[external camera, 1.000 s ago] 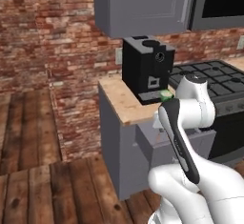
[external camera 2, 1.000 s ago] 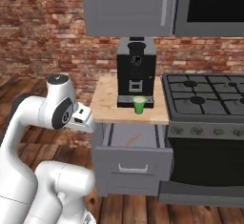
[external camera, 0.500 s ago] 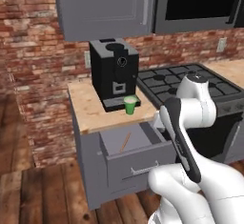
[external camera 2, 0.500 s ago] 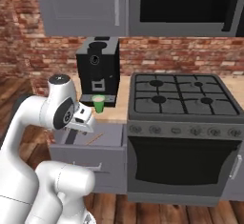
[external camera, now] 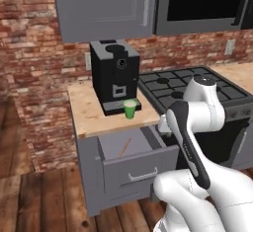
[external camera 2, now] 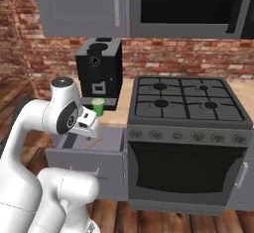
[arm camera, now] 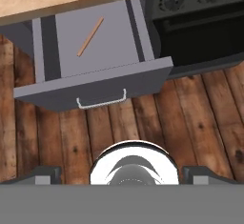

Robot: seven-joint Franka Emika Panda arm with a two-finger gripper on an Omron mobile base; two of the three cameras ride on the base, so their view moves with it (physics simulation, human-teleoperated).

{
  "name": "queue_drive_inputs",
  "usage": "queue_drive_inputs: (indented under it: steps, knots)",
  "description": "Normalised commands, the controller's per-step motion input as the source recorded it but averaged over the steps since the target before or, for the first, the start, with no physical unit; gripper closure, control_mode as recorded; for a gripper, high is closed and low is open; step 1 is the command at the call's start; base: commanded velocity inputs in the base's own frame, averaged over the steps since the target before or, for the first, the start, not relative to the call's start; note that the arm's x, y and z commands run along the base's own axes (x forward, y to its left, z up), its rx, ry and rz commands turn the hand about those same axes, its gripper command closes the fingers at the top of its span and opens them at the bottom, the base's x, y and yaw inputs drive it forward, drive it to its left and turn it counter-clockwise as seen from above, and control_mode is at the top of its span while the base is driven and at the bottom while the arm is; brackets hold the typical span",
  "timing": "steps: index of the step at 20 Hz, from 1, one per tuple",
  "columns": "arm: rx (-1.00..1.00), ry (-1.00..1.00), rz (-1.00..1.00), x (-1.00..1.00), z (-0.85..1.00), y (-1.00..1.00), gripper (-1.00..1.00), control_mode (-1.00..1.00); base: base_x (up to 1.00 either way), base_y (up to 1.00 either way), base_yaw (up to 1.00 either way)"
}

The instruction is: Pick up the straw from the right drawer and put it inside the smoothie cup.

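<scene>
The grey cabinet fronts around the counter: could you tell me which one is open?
The right drawer under the wooden counter, pulled out, with the straw lying inside; the upper cabinets are closed.

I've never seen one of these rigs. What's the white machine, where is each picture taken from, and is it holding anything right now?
It is a white robot arm on a mobile base in a rendered kitchen. Two pictures come from cameras behind the arm, left and right; the third looks down from its hand. The right drawer stands open with the straw lying inside. The smoothie cup sits on the wooden counter by the coffee machine, beside a stove. The gripper is open and holds nothing.
</scene>
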Motion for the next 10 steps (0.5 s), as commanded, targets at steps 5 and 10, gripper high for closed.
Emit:
queue_drive_inputs:
  steps: [5,10]
  knots:
    - [0.00,0.00,0.00,0.00,0.00,0.00,-1.00,1.00,-0.40,0.00,0.07]
    - [0.00,0.00,0.00,0.00,0.00,0.00,-1.00,1.00,-0.42,0.00,0.05]
